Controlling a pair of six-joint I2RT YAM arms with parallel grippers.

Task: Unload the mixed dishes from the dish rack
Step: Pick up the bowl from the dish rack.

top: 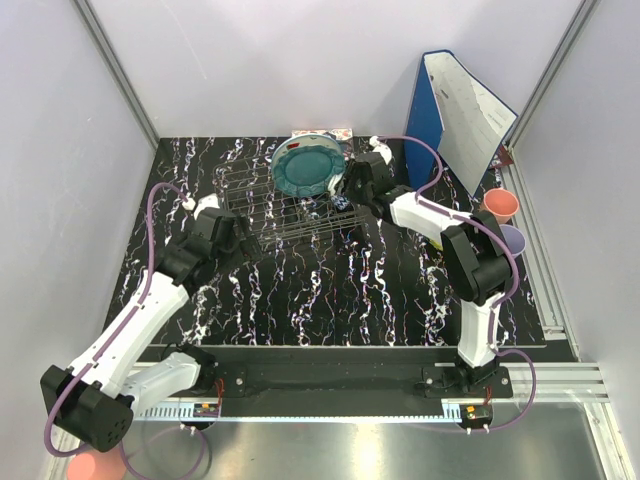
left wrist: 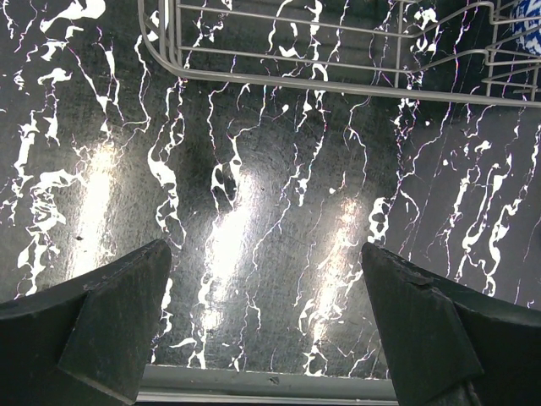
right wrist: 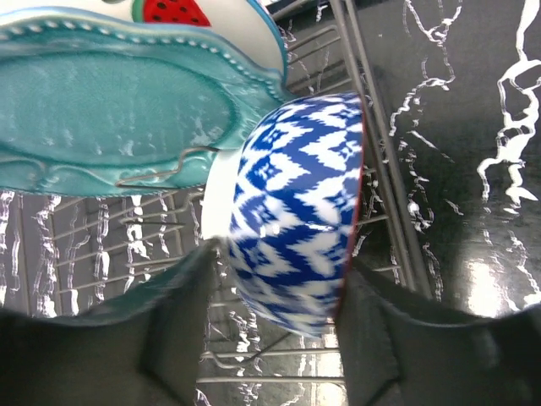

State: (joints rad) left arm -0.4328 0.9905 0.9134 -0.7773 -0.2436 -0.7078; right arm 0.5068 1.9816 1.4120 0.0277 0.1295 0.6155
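Right claw (right wrist: pixel 275 262) at the rack's right end, jaws about half open to either side of the blue-white bowl (right wrist: pixel 296 194), which stands on edge in the rack (top: pixel 262 210). The fingers (right wrist: pixel 169 338) lie against or just beside the bowl's sides; whether they press it cannot be told. The teal plate (right wrist: pixel 110 118) stands upright just beside the bowl, touching or nearly so, with the white plate (right wrist: pixel 237 34) behind it. Left claw (left wrist: pixel 262 338) hangs wide open and empty over bare table (top: pixel 330 300), just short of the rack's near rim.

Progress, as judged: the pink cup (top: pixel 498 204) and lilac cup (top: pixel 512 238) stand on the table's right edge, well apart from the rack, so they count as unloaded. The bowl and both plates are left. A yellow-green item shows partly under the right arm.

Room: the bowl has rack wires below and at its outer side, and the teal plate's rim overhangs it, so the free way out looks upward and toward the right arm. The open middle of the table offers space to set it down. The blue binder (top: pixel 425 115) stands at the far right, near the right arm's elbow.
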